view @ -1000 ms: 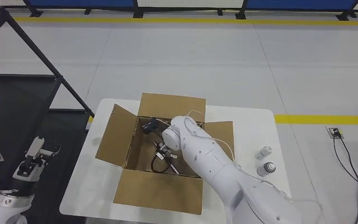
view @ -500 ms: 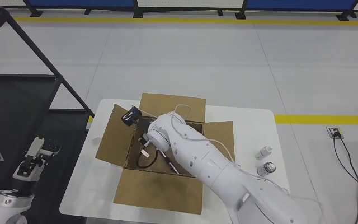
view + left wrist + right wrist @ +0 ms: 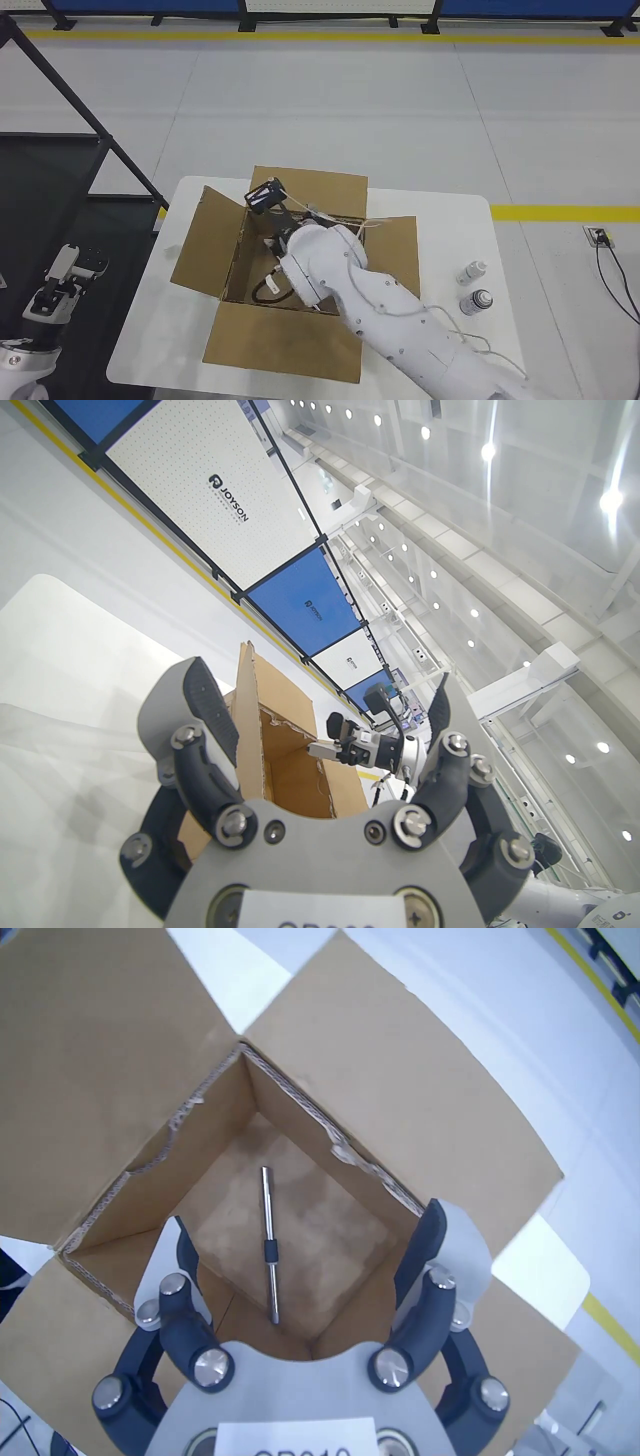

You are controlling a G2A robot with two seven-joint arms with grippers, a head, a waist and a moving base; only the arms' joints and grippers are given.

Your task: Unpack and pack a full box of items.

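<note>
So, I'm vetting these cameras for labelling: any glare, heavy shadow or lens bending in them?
Left wrist view: ceiling lamps flare, and the straight wall panels bow. Right wrist view: the box floor is lit without glare, the metal rod plain to see. Top view: the box interior lies in shade.

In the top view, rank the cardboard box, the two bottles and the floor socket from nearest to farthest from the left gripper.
1. Cardboard box, centre; its left flap faces the left gripper.
2. White-capped bottle and dark-topped bottle, right of the box: too close to call.
3. Floor socket, far right.
</note>
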